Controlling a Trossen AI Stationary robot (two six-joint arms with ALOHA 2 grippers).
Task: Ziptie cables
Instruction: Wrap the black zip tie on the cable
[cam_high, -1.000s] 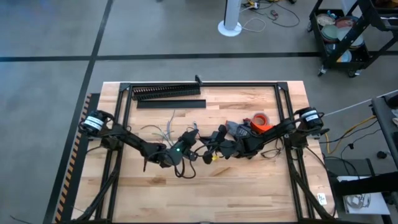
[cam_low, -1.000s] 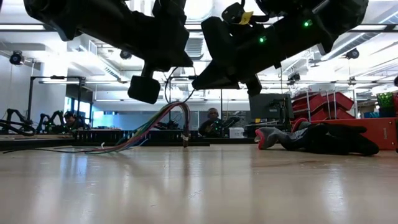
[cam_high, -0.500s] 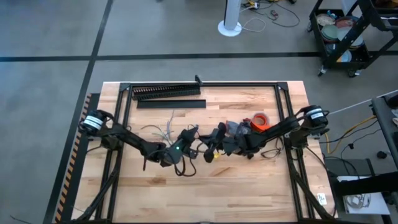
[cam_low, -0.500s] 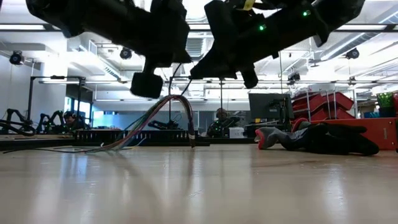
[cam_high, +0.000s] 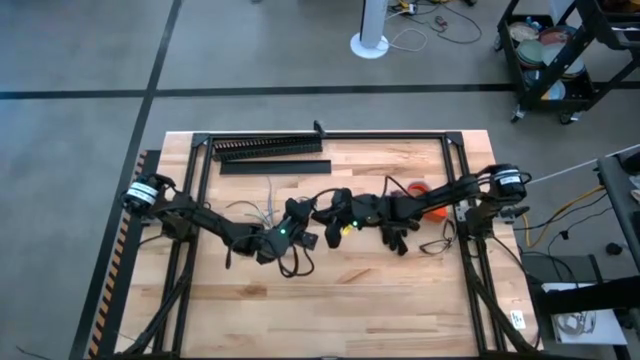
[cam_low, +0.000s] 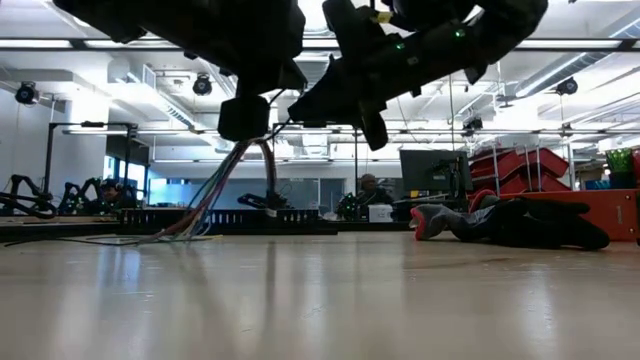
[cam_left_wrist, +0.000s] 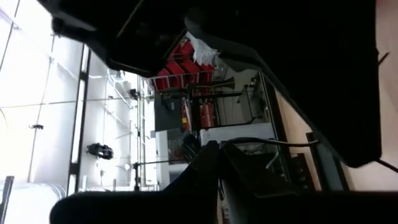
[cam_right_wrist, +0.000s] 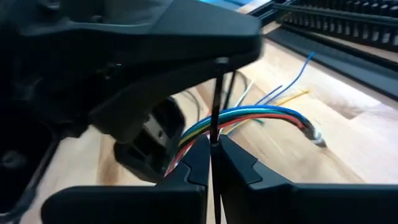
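From above, both arms have drawn in toward the far middle of the table (cam_high: 400, 300) over the last second. The right gripper (cam_high: 330, 207) has slid away from the near side and now sits just beside the left gripper (cam_high: 298, 213). The cables (cam_high: 262, 211) fan out on the wood just left of the pair. One comb-toothed duct (cam_high: 268, 148) lies along the far edge, and one orange roll (cam_high: 420, 190) lies under the right arm.

At table height the change is clearer. The loop of cables, whose end touched the wood a second ago, now stands higher near the left gripper, which appears clamped on the black ziptie, and only the tail is on the table.

The left wrist view is mostly dark housing, but it does show that gripper's fingertips shut on a thin black strip.

In the right wrist view, the right gripper's fingers are pinched shut on one ziptie (cam_right_wrist: 213, 99), held upright right against the raised bundle. I count one bundle of at least four coloured strands, one ziptie and two grippers. My reading: tie and cables are now together, ready for wrapping.
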